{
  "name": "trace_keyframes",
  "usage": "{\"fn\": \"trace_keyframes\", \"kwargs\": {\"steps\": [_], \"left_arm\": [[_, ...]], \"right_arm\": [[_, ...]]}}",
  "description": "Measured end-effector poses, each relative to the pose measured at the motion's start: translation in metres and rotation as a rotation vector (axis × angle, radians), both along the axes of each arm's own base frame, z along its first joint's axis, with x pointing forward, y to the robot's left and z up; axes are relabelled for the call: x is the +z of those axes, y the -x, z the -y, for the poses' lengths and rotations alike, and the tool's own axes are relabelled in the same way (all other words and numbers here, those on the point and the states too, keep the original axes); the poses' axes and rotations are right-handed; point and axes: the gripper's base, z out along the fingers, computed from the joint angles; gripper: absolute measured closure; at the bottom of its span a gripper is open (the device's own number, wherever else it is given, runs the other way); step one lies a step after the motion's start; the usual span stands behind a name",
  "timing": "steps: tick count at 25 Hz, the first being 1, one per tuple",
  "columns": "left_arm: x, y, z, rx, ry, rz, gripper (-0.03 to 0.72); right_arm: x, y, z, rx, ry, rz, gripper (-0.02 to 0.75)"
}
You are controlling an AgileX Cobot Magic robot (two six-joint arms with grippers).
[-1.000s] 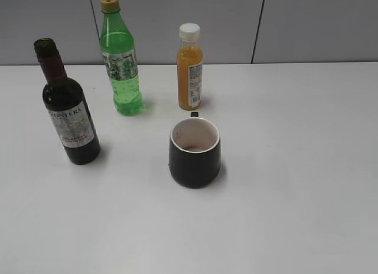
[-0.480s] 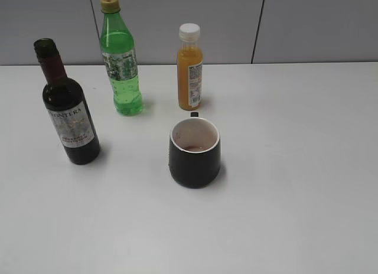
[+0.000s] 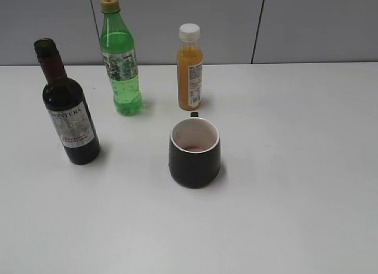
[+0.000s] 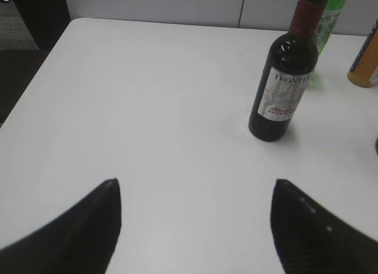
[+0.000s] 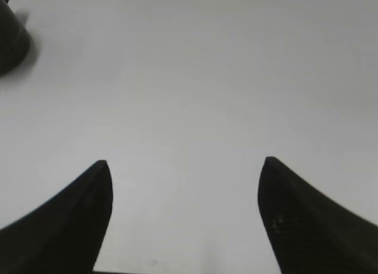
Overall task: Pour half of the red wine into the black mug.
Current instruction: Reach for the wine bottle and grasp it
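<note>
The red wine bottle point(image 3: 68, 111), dark glass with a maroon neck, no cap and a grey-white label, stands upright at the left of the white table. It also shows in the left wrist view point(image 4: 283, 85), ahead and to the right of my open, empty left gripper point(image 4: 195, 188). The black mug point(image 3: 195, 153) with a white inside stands upright mid-table, a little reddish liquid at its bottom. Its edge shows at the top left of the right wrist view point(image 5: 10, 38). My right gripper point(image 5: 184, 165) is open and empty over bare table. Neither arm shows in the exterior view.
A bright green plastic soda bottle point(image 3: 121, 64) with a yellow cap and a small orange juice bottle point(image 3: 189, 70) with a white cap stand behind the mug. The table's left edge point(image 4: 35, 67) borders a dark floor.
</note>
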Motion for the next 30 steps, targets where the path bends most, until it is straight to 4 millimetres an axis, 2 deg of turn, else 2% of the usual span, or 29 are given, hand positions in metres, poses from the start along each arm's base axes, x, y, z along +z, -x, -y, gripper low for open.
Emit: {"fn": "trace_keyframes", "kwargs": {"steps": [10, 18, 23, 30], "left_arm": [[0.000, 0.000, 0.000, 0.000, 0.000, 0.000, 0.099], [0.000, 0.000, 0.000, 0.000, 0.000, 0.000, 0.099], [0.000, 0.000, 0.000, 0.000, 0.000, 0.000, 0.015], [0.008, -0.001, 0.000, 0.002, 0.003, 0.069, -0.004]], "right_arm": [[0.004, 0.030, 0.000, -0.001, 0.006, 0.210, 0.158], [0.004, 0.030, 0.000, -0.002, 0.007, 0.215, 0.158], [0.004, 0.030, 0.000, -0.001, 0.008, 0.215, 0.159], [0.004, 0.030, 0.000, -0.001, 0.008, 0.215, 0.161]]}}
